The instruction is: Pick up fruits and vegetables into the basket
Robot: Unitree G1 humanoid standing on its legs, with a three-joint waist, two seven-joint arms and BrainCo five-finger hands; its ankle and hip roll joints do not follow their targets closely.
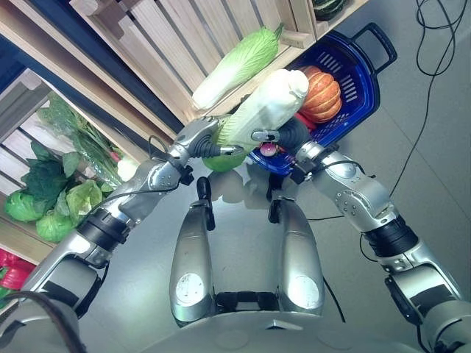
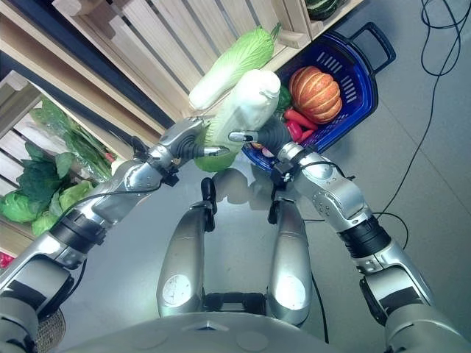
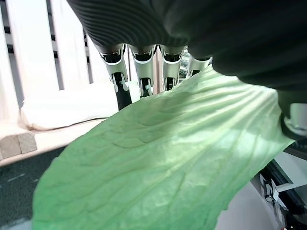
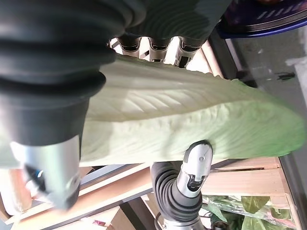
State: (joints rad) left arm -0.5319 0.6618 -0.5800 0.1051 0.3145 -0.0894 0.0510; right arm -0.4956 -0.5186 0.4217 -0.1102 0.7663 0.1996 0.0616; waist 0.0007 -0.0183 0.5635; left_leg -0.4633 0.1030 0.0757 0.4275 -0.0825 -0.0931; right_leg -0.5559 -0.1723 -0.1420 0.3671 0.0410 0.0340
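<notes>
A long napa cabbage [image 1: 266, 101], white at its stem and green at its leafy end, hangs tilted between my two hands just in front of the blue basket [image 1: 366, 73]. My left hand [image 1: 195, 138] is curled round the green leafy end [image 3: 158, 158], its fingers [image 3: 141, 72] reaching over the leaf. On the other side my right hand [image 1: 293, 135] is closing on the cabbage [image 4: 182, 120], with its fingers [image 4: 153, 45] still spread over the top. An orange pumpkin [image 1: 321, 94] and red peppers [image 2: 298, 121] lie in the basket.
A second napa cabbage [image 1: 239, 62] lies on the slatted wooden shelf [image 1: 147, 44] behind the hands. Leafy greens [image 1: 44, 191] fill the lower shelf at the left. The basket stands on the grey floor with its handle [image 1: 379, 37] pointing away. A dark green vegetable [image 1: 327, 7] sits at the top.
</notes>
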